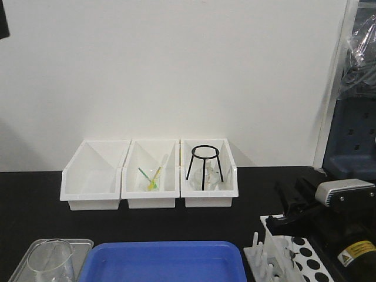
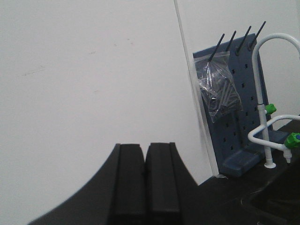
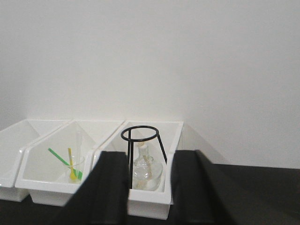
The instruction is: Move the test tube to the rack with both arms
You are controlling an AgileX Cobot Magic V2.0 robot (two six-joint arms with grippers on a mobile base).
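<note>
The white rack (image 1: pixel 281 242) stands at the bottom right of the front view, with upright pegs (image 1: pixel 258 249) on its left side. My right gripper (image 1: pixel 296 197) hovers just above and behind the rack. It is open and empty (image 3: pixel 147 157) and faces the right-hand bin. The arm's yellow label (image 1: pixel 356 251) shows at the right edge. My left gripper (image 2: pixel 145 147) is out of the front view. In its wrist view the fingers are pressed together with nothing between them, pointing at the white wall. I cannot make out the test tube in any view.
Three white bins (image 1: pixel 151 201) line the back. The middle one holds a small cup with green and yellow sticks (image 3: pixel 70 164); the right one holds a black ring stand (image 1: pixel 205 167) over a glass flask. A blue tray (image 1: pixel 161 261) and a wide beaker (image 1: pixel 50 261) sit in front. A blue pegboard (image 2: pixel 239 117) and a white faucet (image 2: pixel 262 93) stand at the far right.
</note>
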